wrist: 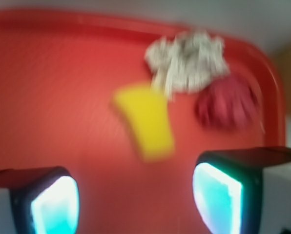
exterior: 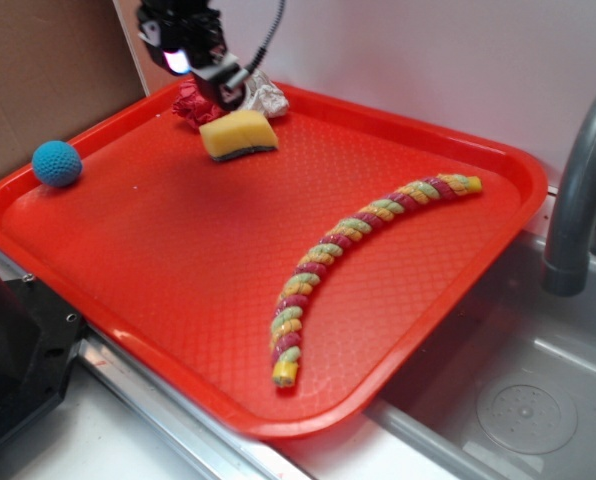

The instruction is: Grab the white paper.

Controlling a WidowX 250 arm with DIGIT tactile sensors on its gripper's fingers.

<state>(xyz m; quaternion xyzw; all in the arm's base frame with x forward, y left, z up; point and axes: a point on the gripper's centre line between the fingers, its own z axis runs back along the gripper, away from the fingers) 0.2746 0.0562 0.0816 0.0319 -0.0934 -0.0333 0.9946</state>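
The white paper (exterior: 265, 97) (wrist: 188, 59) is a crumpled white-grey wad at the far rim of the red tray (exterior: 178, 260). A red wrinkly wad (exterior: 195, 104) (wrist: 227, 103) lies beside it, and a yellow sponge (exterior: 238, 134) (wrist: 146, 120) sits just in front of both. My gripper (exterior: 218, 82) (wrist: 135, 195) hovers above this cluster, open, with nothing between its glowing fingers (wrist: 55, 204). In the exterior view the gripper covers part of the white paper. The wrist view is blurred.
A blue ball (exterior: 57, 163) rests at the tray's left edge. A braided multicoloured rope (exterior: 353, 255) curves across the right half. A grey faucet (exterior: 578, 190) and sink (exterior: 518, 410) lie to the right, a cardboard wall (exterior: 38, 70) to the left.
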